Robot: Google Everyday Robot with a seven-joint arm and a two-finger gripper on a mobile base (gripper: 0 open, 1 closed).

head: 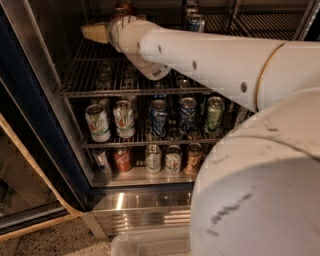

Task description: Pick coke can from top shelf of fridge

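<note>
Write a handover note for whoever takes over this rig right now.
Gripper: inside the fridge, upper left, at the height of the top shelf; nothing seen in it.
Coke can: upright on the top shelf, just behind the wrist, partly hidden, not gripped.
Done: arm is in the fridge near the can.
Left: close on the can, lift it, draw it out.

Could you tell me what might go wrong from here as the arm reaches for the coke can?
1. The gripper sits just in front of the coke can, lower in view, and the wrist partly hides the can; a misjudged approach might tip it.
2. The blue-and-silver can stands close behind the arm and could be knocked if the arm swings.
</note>
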